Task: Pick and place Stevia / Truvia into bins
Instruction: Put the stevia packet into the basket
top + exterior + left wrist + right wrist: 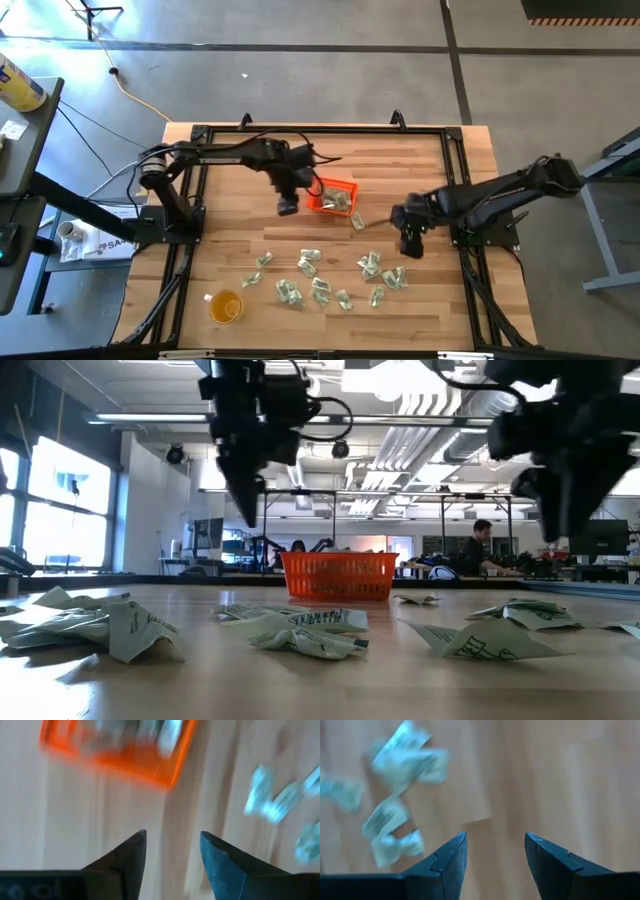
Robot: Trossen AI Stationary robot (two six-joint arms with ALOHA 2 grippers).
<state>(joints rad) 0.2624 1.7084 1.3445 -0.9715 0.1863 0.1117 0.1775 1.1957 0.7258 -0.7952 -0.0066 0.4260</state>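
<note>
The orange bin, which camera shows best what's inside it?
The high view: it looks straight down into the orange bin and shows pale sachets lying in it. The low view shows only its side wall; the left wrist view catches it blurred; the right wrist view misses it.

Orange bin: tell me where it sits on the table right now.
In the high view the orange bin sits near the table's middle, toward its far edge, just right of the left gripper, with one sachet lying beside its right corner.
</note>
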